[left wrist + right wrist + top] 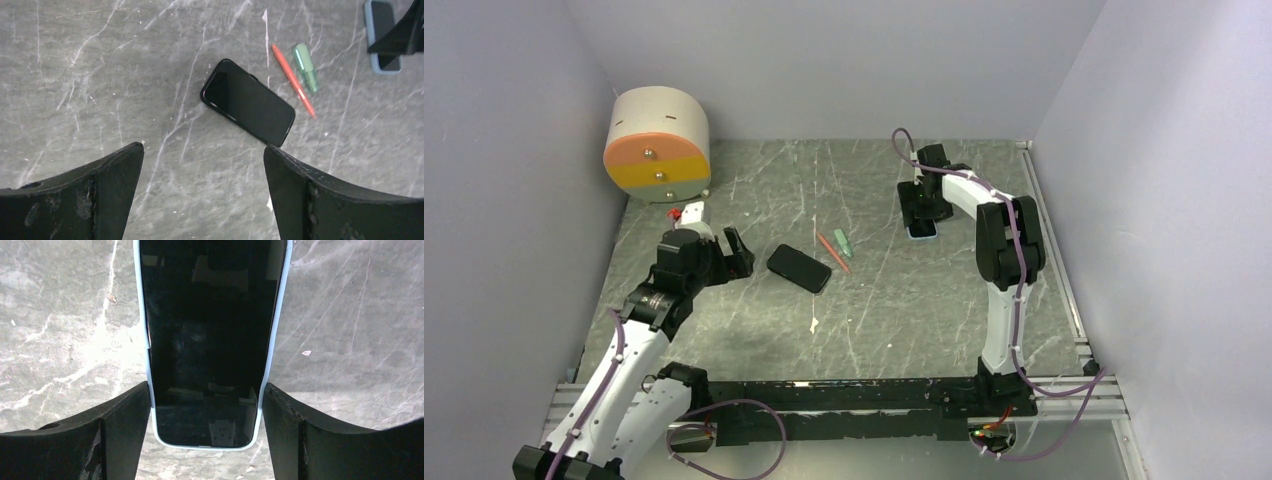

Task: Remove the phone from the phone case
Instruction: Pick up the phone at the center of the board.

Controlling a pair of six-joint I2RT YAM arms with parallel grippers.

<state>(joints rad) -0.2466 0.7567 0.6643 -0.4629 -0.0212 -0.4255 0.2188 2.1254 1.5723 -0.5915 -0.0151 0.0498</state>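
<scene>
Phone (210, 330) sits inside a pale blue phone case (205, 447), right gripper (206, 387) clamped on its long edges; left gripper (202, 146) spread apart near a bare black phone (247, 102).

High overview, wrist views downward, sharing blue-cased phone (210, 340)

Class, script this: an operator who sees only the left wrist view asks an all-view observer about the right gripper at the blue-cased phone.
Operator: Is the right gripper holding that phone?
Observer: The right gripper has one finger against each long edge of the blue-cased phone, near one end.
Operator: What is outside my left gripper's view?
Observer: Beyond the left gripper, a drum with an orange-and-yellow face sits in the far-left corner.
</scene>
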